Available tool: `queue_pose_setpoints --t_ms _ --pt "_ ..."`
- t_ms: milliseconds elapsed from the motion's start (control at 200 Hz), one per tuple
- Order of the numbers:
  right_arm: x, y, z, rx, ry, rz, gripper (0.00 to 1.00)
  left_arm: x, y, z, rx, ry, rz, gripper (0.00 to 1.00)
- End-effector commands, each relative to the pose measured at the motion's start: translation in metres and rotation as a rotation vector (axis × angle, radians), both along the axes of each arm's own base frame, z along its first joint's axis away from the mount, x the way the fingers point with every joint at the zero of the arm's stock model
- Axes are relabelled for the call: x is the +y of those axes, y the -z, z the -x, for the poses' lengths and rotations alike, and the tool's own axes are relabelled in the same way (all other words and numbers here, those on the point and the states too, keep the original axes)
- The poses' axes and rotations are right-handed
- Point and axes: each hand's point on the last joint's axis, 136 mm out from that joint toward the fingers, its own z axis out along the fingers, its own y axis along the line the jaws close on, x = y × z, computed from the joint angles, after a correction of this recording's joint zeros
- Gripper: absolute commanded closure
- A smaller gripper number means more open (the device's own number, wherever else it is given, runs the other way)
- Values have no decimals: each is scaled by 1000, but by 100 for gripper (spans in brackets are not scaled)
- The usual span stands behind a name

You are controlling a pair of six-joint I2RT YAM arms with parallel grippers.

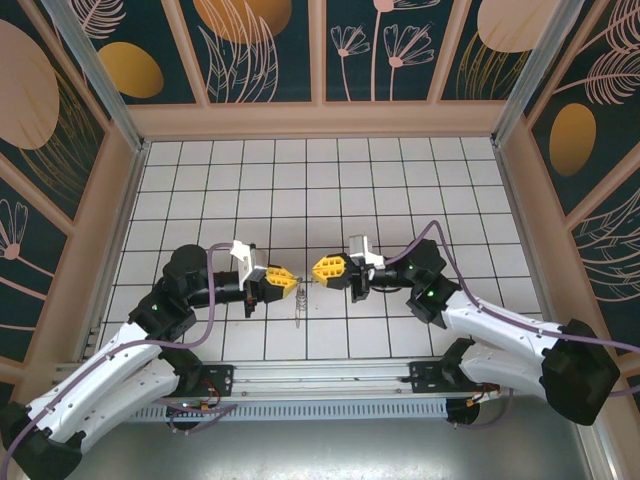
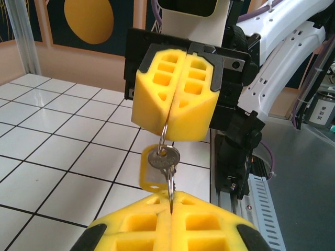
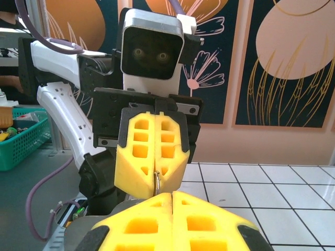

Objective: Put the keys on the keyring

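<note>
The keyring (image 2: 165, 137) is a thin silvery wire ring at the tip of one of the two yellow grippers, which face each other tip to tip above the tiled floor. My left gripper (image 2: 171, 196) is shut on its near end. My right gripper (image 2: 174, 124) is shut on a separate small ring. A silvery key (image 2: 164, 158) with a round head hangs on that small ring between them, and a yellow plastic tag (image 2: 148, 177) hangs just behind it. In the right wrist view, a short arc of the keyring (image 3: 157, 180) shows between my right gripper (image 3: 171, 194) and my left gripper (image 3: 156, 170). From above, the key (image 1: 301, 306) dangles below left gripper (image 1: 292, 281) and right gripper (image 1: 314, 268).
White tiled floor (image 1: 400, 180) spreads behind and beside the grippers, ringed by tan walls (image 1: 320, 120). The metal mounting rail (image 1: 320, 378) runs along the near edge. A green basket (image 3: 21, 138) of small items sits off the table behind the left arm.
</note>
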Motion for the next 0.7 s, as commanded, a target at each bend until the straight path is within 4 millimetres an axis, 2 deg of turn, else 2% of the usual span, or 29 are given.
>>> queue_pose_setpoints --t_ms 0,696 --pt "3 -23 5 -45 -21 -56 100 0 -27 2 -85 16 52 100" --pt "10 -22 12 -40 -69 -39 100 2 -27 1 -89 1 48 100"
